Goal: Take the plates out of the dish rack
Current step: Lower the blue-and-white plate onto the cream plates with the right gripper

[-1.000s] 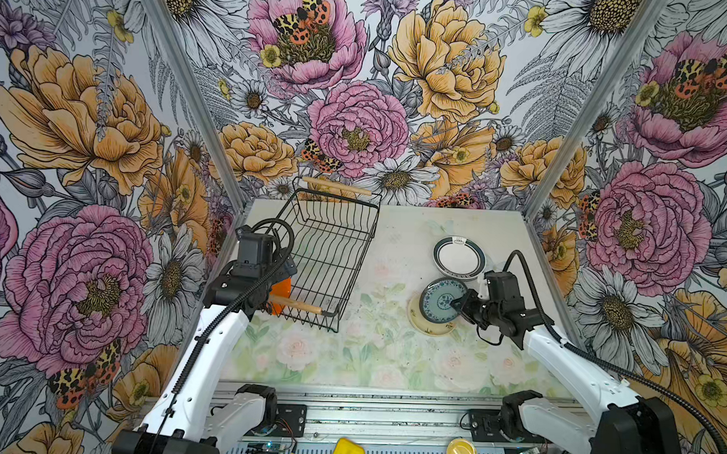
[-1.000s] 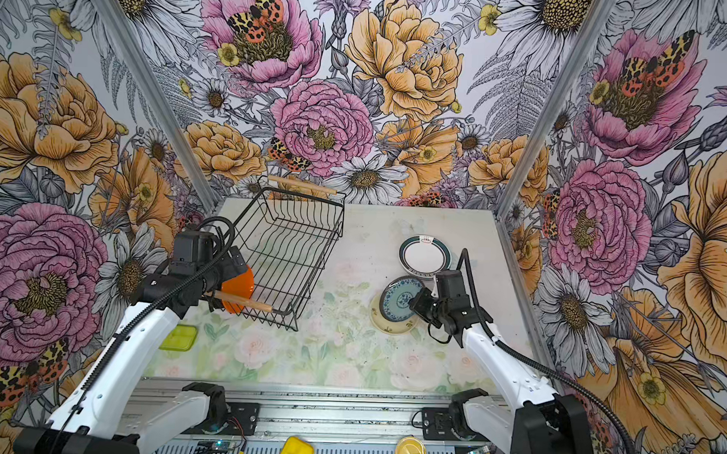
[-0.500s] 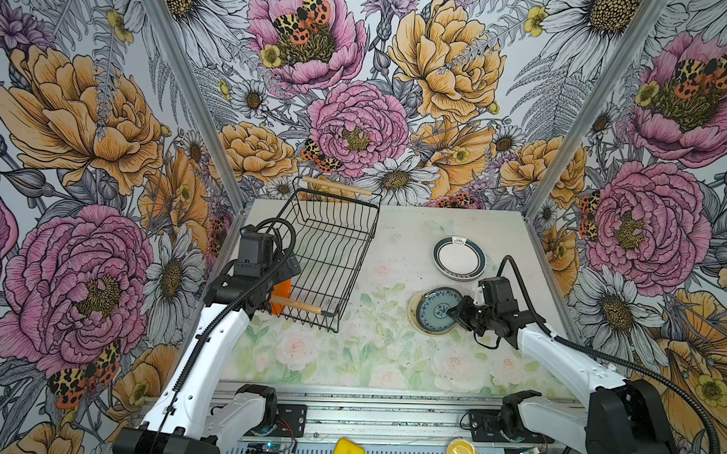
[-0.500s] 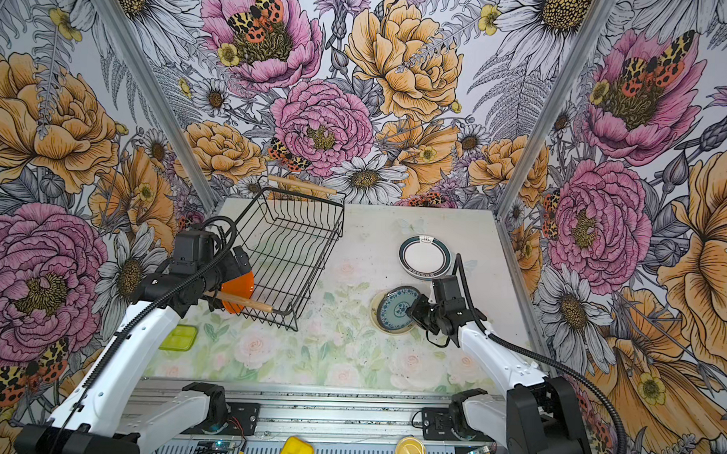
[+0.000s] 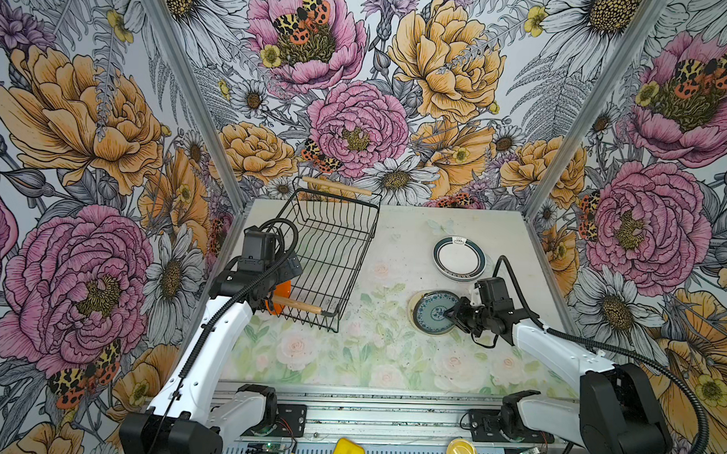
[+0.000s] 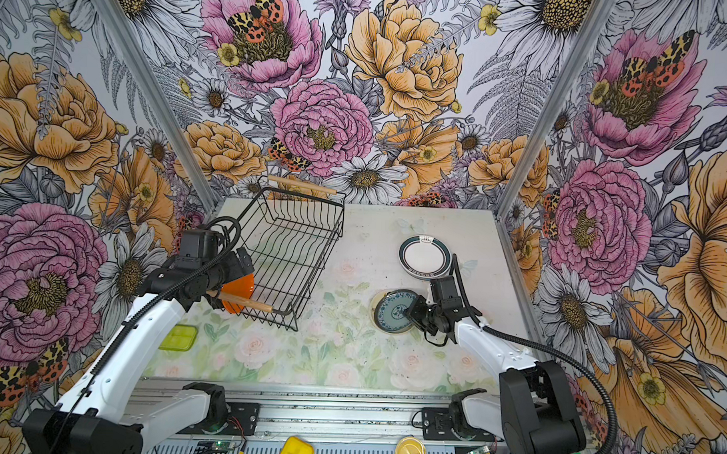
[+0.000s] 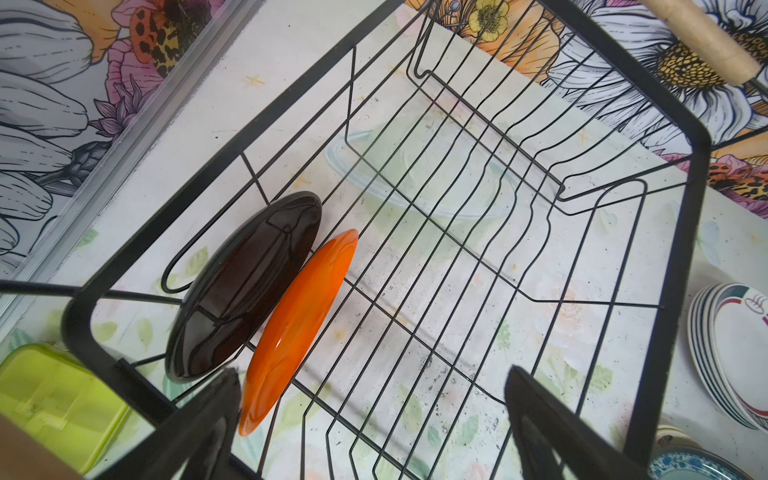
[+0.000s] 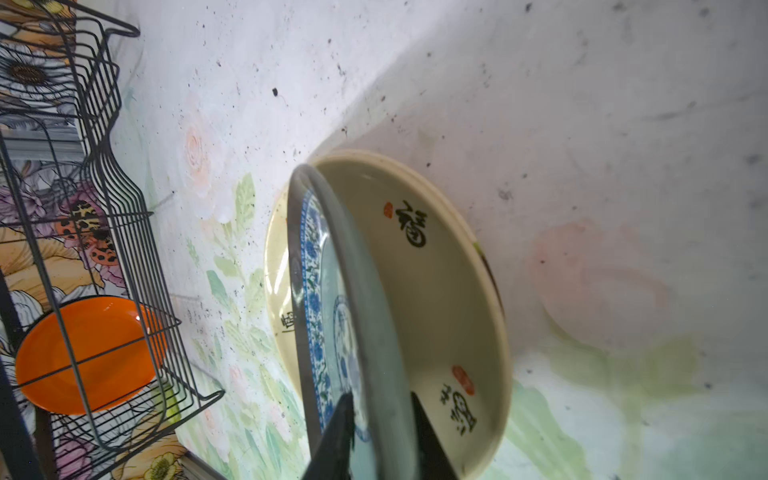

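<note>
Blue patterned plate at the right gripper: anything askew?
Yes. The round blue-patterned plate sits tilted, not flat: its far edge is down on the cream round plate beneath, and its near rim is raised between the right gripper's jaws.

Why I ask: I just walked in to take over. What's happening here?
Two robot arms are emptying the dish rack. The right tool straddles the rim of a blue patterned plate, tilted onto a cream plate on the table; whether it clamps is unclear. A stack of white teal-rimmed plates lies nearby. The left tool hangs open over the rack, where an orange plate and a black plate stand.
</note>
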Robot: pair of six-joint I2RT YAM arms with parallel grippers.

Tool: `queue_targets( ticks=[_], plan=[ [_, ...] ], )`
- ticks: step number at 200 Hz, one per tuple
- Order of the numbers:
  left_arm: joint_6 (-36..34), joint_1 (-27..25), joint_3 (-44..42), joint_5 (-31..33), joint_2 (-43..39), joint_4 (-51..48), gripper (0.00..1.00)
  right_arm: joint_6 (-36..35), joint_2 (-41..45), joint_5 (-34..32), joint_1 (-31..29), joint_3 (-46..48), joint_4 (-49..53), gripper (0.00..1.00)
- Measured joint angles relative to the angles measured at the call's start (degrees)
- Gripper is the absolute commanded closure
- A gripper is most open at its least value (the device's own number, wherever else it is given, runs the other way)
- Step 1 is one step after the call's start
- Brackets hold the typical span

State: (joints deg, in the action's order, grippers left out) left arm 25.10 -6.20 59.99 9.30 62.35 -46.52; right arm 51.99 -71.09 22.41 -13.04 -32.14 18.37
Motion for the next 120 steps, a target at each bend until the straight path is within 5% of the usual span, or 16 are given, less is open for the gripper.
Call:
queue_targets(
  ticks=[120],
  plan=[
    [0.0,0.1,0.0,-1.0,1.2,-0.2,0.01,-2.8,-2.7,-0.1,-0.2,-0.9,1.7,0.48]
  ],
)
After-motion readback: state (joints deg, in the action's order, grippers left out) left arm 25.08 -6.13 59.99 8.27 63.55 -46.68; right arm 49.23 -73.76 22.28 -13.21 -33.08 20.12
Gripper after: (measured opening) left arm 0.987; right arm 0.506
